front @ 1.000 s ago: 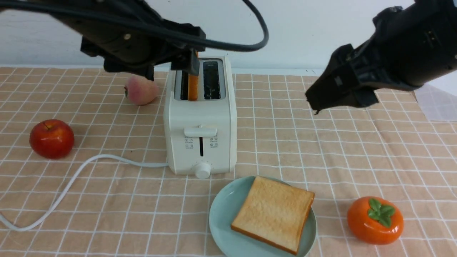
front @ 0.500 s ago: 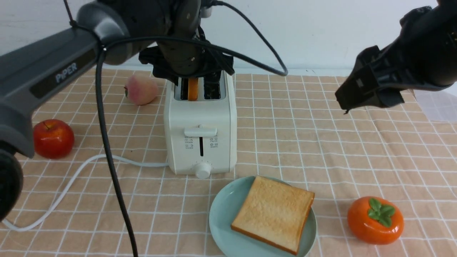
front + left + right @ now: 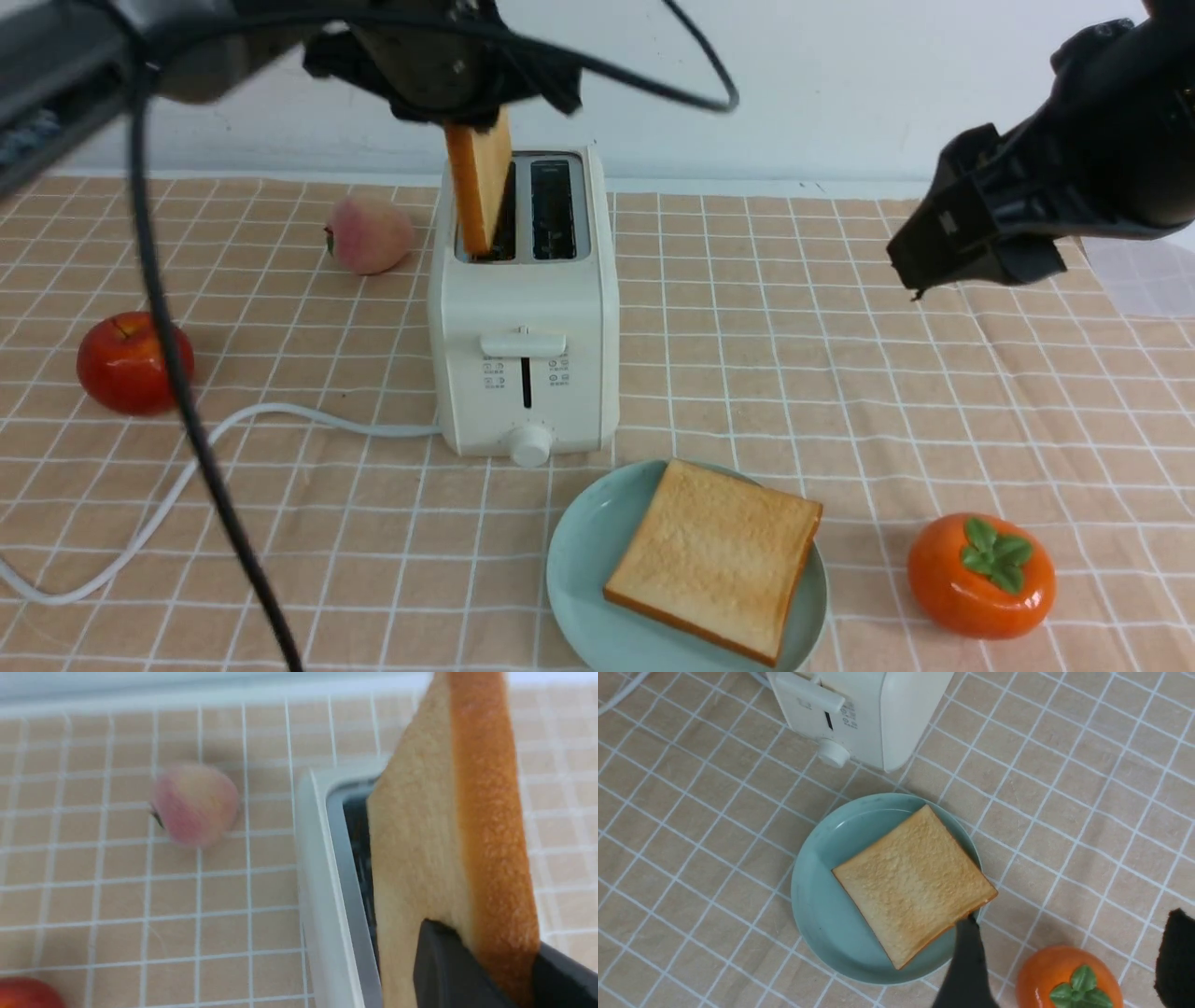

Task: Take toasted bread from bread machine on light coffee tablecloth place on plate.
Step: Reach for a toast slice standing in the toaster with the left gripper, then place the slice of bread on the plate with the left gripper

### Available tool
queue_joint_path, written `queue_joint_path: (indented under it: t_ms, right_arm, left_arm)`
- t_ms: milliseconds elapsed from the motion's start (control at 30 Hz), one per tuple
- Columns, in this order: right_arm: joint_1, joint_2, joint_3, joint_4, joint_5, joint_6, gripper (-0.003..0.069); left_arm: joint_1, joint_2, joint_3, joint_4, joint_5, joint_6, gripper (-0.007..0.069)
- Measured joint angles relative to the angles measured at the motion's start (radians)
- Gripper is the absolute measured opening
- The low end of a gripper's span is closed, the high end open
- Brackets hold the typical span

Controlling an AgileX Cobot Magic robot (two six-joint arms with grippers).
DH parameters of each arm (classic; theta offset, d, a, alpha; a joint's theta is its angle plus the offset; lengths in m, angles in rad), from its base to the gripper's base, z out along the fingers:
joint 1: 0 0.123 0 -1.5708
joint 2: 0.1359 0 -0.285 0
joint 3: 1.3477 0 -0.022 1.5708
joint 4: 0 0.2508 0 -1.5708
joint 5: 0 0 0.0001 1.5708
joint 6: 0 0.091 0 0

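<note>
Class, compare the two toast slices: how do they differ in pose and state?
The held slice stands on edge, slightly tilted; the plate slice lies flat. The held slice is gripped by the left hand, its lower end at a slot of the toaster; the plate slice rests free on the plate. Both are golden, with darker crusts.

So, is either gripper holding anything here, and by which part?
Left gripper holds a toast slice by its top edge; right gripper is open, holding nothing.

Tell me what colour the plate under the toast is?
The plate is plain pale blue-green, clearest in the right wrist view.
</note>
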Motion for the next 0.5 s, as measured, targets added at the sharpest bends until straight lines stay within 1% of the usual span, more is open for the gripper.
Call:
queue_joint_path:
  t_ms: [100,200,300,367,400,433,467,500]
  right_arm:
    - [0.0,0.0,0.0,-0.015,0.003,0.0,0.0507]
    - [0.0,0.0,0.0,-0.015,0.003,0.0,0.0507]
    - [0.0,0.0,0.0,-0.016,0.002,0.0,0.0504]
    - [0.0,0.0,0.0,-0.017,0.002,0.0,0.0498]
    - [0.0,0.0,0.0,-0.017,0.002,0.0,0.0494]
    - [0.0,0.0,0.0,-0.017,0.002,0.0,0.0493]
    - [0.0,0.0,0.0,-0.017,0.002,0.0,0.0482]
    - [0.0,0.0,0.0,-0.017,0.002,0.0,0.0475]
  left_arm:
    - [0.0,-0.147,-0.001,-0.008,0.061,0.041,0.009]
    - [0.0,-0.306,0.039,-0.098,0.12,0.141,0.009]
    - [0.0,-0.46,0.164,-0.26,0.112,0.255,0.009]
    - [0.0,-0.542,0.299,-0.409,0.073,0.342,0.009]
    - [0.0,-0.562,0.36,-0.477,0.049,0.374,0.009]
    - [0.0,-0.574,0.392,-0.512,0.035,0.389,0.009]
    - [0.0,-0.611,0.544,-0.656,-0.029,0.446,0.009]
    - [0.0,-0.618,0.613,-0.751,-0.076,0.478,0.009]
